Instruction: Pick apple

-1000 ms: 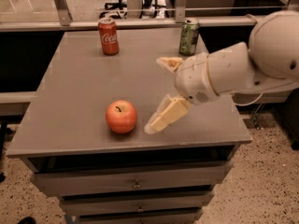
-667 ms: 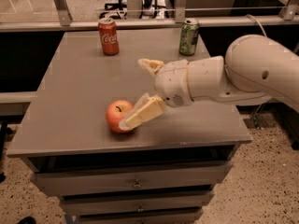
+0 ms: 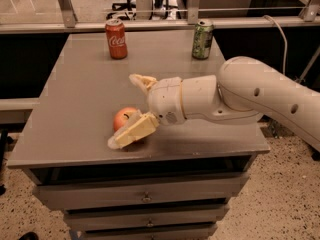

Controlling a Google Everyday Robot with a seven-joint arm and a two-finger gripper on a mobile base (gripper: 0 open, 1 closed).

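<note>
The apple, round and red-orange, lies on the grey table near its front edge, left of centre. My gripper reaches in from the right on a thick white arm and straddles the apple. One tan finger lies across the apple's front and hides its lower right part. The other finger stands behind the apple with a gap to it. The gripper is open and the apple still rests on the table.
A red cola can stands at the back left of the table and a green can at the back right. Drawers sit under the tabletop. A metal railing runs behind the table.
The gripper has moved left from beside the apple to around it; the near finger now covers the apple's front. The apple and the cans have not moved.
</note>
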